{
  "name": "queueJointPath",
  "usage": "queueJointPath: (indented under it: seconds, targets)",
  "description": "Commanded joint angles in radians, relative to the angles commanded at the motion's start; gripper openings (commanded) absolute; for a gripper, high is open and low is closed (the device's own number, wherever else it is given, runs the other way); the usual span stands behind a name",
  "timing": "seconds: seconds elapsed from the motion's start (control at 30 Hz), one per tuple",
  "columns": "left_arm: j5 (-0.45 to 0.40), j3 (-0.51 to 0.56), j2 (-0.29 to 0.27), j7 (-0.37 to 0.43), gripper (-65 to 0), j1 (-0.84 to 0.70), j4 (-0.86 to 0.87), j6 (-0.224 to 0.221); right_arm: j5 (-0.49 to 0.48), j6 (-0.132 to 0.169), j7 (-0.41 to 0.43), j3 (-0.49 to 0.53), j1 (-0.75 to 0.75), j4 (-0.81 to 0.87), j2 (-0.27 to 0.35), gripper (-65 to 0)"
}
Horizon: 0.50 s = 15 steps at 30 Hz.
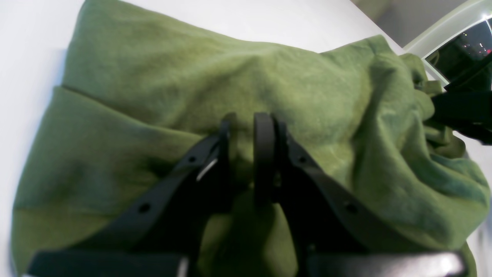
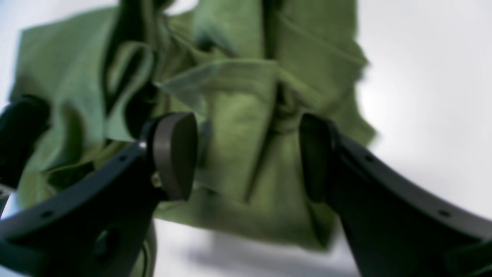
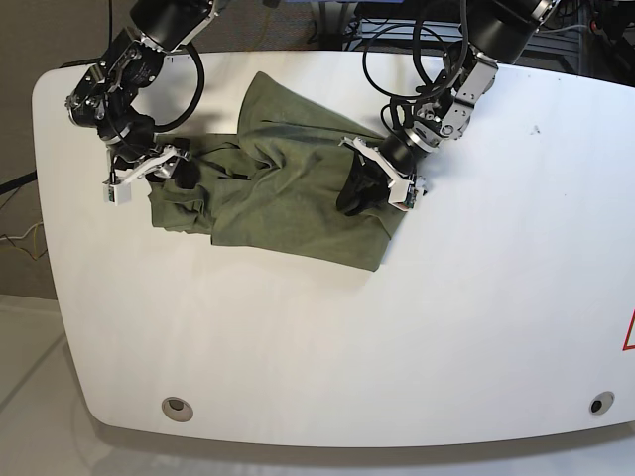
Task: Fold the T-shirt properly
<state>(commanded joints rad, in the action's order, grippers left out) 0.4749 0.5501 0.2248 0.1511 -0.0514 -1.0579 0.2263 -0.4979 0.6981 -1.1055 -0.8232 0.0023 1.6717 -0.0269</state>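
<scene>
The olive-green T-shirt (image 3: 278, 198) lies bunched and partly folded on the white table (image 3: 476, 297). My left gripper (image 3: 359, 193) is at the shirt's right edge. In the left wrist view it (image 1: 240, 134) is shut on a fold of the T-shirt (image 1: 269, 77), with cloth pinched between its black fingers (image 1: 263, 146). My right gripper (image 3: 179, 177) is at the shirt's left edge. In the right wrist view it (image 2: 248, 154) is wide open, with crumpled cloth (image 2: 238, 115) between and beyond its pads (image 2: 173, 154). The collar and label do not show.
The white table has rounded corners and two small round holes near its front edge (image 3: 177, 405) (image 3: 595, 405). Cables and dark equipment sit behind the back edge (image 3: 397, 30). The right arm's gripper shows at the right edge of the left wrist view (image 1: 461, 111).
</scene>
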Motion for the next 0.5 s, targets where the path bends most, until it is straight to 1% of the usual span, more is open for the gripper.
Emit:
queueJointPath:
  seconds: [0.23, 0.3, 0.4, 0.5]
  targets:
    - [0.0, 0.0, 0.0, 0.0, -57.7, 0.0, 0.0, 0.0, 0.005, 0.0, 0.0, -0.002, 0.002, 0.072, 0.0, -24.9]
    - [0.0, 0.0, 0.0, 0.0, -57.7, 0.0, 0.0, 0.0, 0.006, 0.0, 0.005, -0.003, 0.002, 0.072, 0.003, -24.9]
    - [0.0, 0.0, 0.0, 0.0, -57.7, 0.0, 0.0, 0.0, 0.006, 0.0, 0.009, -0.006, 0.0, 0.064, 0.028, -24.9]
    - [0.0, 0.0, 0.0, 0.0, -57.7, -0.002, 0.0, 0.0, 0.006, 0.0, 0.034, -0.032, -0.002, 0.017, 0.032, -24.9]
